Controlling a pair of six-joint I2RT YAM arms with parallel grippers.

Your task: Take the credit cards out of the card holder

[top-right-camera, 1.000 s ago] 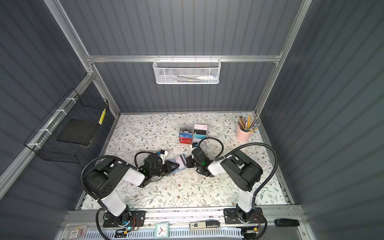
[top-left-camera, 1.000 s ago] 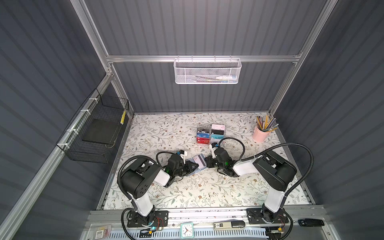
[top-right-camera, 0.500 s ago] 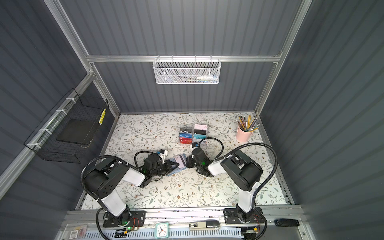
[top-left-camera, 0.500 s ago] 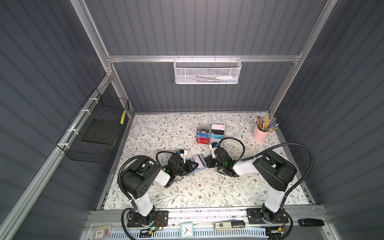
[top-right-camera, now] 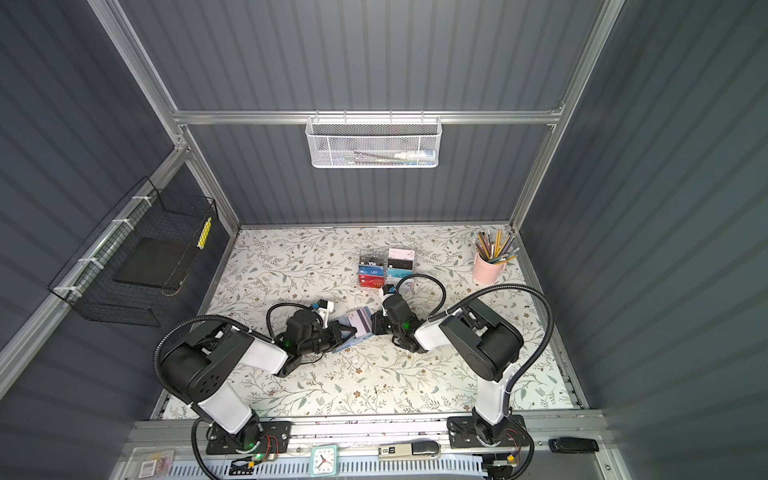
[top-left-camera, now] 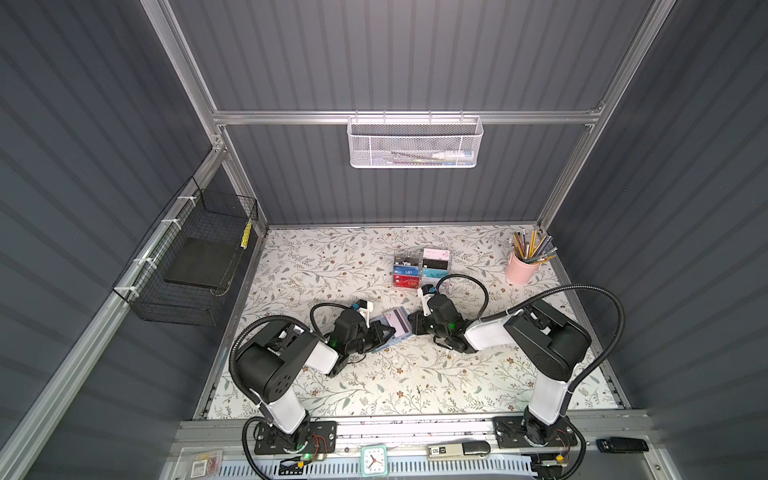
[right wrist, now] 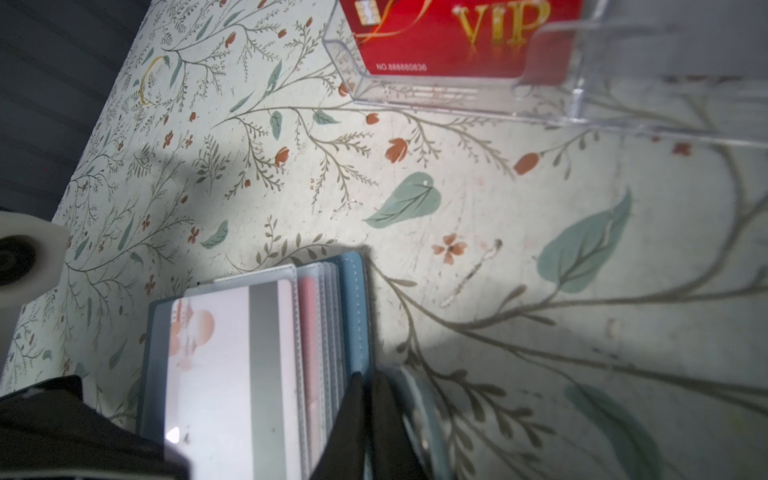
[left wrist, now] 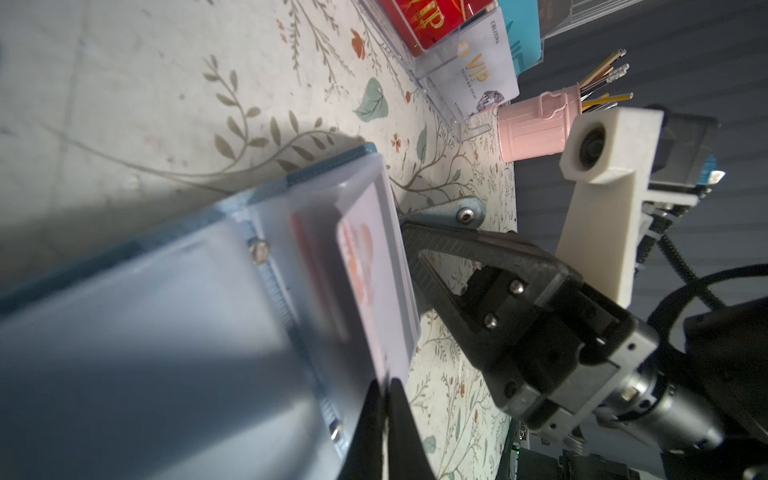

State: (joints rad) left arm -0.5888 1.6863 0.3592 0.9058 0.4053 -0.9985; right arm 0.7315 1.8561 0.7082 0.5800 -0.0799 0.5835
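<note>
Lying open at the table's middle, the card holder (top-left-camera: 397,329) stretches crosswise between the two arms, with its right end a little farther back. The left gripper (left wrist: 384,411) is pinched tight on the edge of the top clear sleeve, where the white card (right wrist: 224,353) sits. The right gripper (right wrist: 365,411) is pinched on the blue cover's edge. The card rack (top-left-camera: 422,270) stands near behind, and the table (top-left-camera: 374,386) lies open toward the front.

One card holder (right wrist: 353,311), two credit cards (right wrist: 224,353) visible inside, one rack (right wrist: 457,97) holding perhaps seven more.
</note>
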